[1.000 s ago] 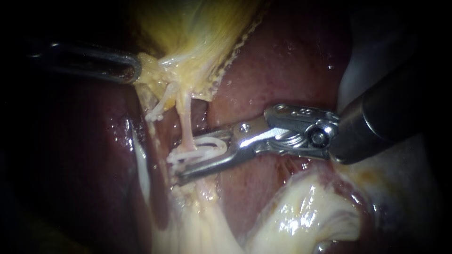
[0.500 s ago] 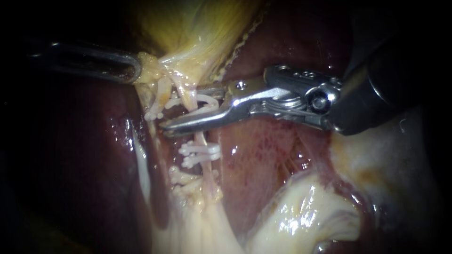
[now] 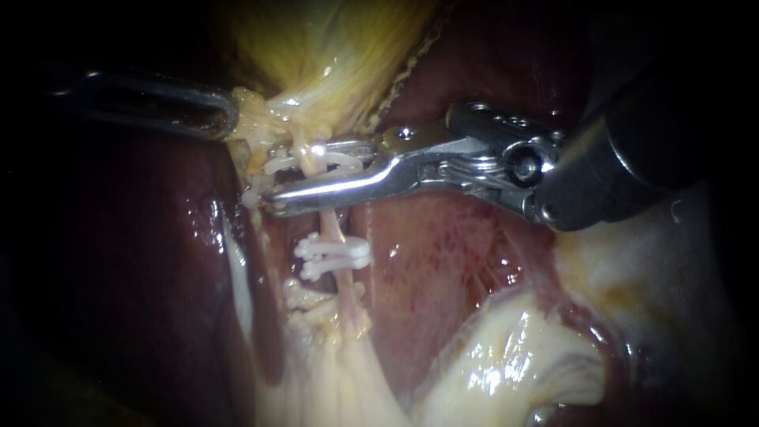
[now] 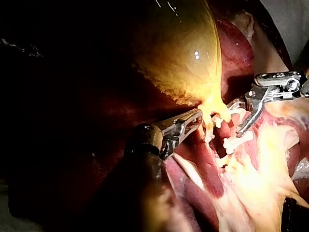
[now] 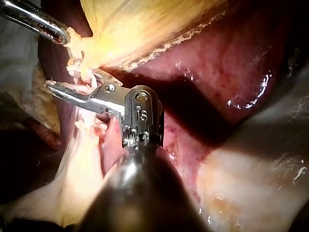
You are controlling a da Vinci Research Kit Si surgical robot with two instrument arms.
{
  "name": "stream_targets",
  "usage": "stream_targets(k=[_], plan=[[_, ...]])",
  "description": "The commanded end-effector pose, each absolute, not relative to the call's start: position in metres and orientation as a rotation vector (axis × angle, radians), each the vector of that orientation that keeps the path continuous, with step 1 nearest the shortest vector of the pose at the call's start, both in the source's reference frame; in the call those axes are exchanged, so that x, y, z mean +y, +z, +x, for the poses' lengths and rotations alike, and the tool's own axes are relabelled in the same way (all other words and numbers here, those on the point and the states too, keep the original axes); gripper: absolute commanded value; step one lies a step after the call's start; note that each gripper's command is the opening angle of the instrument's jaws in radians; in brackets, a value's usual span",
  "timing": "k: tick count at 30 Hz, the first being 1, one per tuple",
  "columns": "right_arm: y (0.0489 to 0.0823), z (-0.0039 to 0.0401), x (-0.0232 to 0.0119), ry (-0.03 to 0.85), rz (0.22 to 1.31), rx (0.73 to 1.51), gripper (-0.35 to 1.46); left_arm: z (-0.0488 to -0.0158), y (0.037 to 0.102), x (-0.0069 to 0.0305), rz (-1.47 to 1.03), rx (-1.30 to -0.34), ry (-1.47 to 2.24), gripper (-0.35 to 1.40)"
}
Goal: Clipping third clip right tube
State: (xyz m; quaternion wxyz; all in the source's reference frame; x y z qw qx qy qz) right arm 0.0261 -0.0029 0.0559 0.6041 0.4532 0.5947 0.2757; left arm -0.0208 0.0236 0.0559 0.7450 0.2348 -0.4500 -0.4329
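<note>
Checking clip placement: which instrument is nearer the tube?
Right. The right instrument holds a clip around the tube; the left instrument grips the gallbladder, apart from the tube.

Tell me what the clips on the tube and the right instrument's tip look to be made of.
The clips look like matte white plastic: dull and ridged, with no sharp glints. The right instrument looks like polished metal, probably steel: silvery, with bright highlights and a visible rivet.
</note>
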Motion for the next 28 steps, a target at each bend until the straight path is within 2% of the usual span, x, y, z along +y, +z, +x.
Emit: stream_targets(k=[1, 4, 6, 7, 9, 12, 19, 28], plan=[[0.0559, 0.026, -0.0029, 0.638, 1.049, 1.375, 0.37, -0.0208, 0.0559, 0.0236, 0.514, -0.985, -0.948, -0.35], [0.0558, 0.0259, -0.003, 0.637, 1.05, 1.375, 0.27, -0.0208, 0.0559, 0.0236, 0.514, -0.985, -0.948, -0.35], [0.0557, 0.0257, -0.0031, 0.641, 1.062, 1.37, 0.14, -0.0208, 0.0559, 0.0236, 0.514, -0.985, -0.948, -0.35], [0.0556, 0.0257, -0.0031, 0.654, 1.076, 1.362, 0.04, -0.0208, 0.0559, 0.0236, 0.514, -0.985, -0.948, -0.35], [0.0555, 0.0254, -0.0033, 0.653, 1.118, 1.345, -0.35, -0.0208, 0.0559, 0.0236, 0.514, -0.985, -0.948, -0.35], [0.0554, 0.0254, -0.0033, 0.662, 1.153, 1.331, -0.35, -0.0208, 0.0559, 0.0236, 0.514, -0.985, -0.948, -0.35], [0.0555, 0.0254, -0.0033, 0.62, 1.188, 1.324, -0.35, -0.0208, 0.0559, 0.0236, 0.514, -0.985, -0.948, -0.35], [0.0558, 0.0252, -0.0031, 0.626, 1.19, 1.322, -0.35, -0.0209, 0.0559, 0.0236, 0.514, -0.985, -0.948, -0.35]])
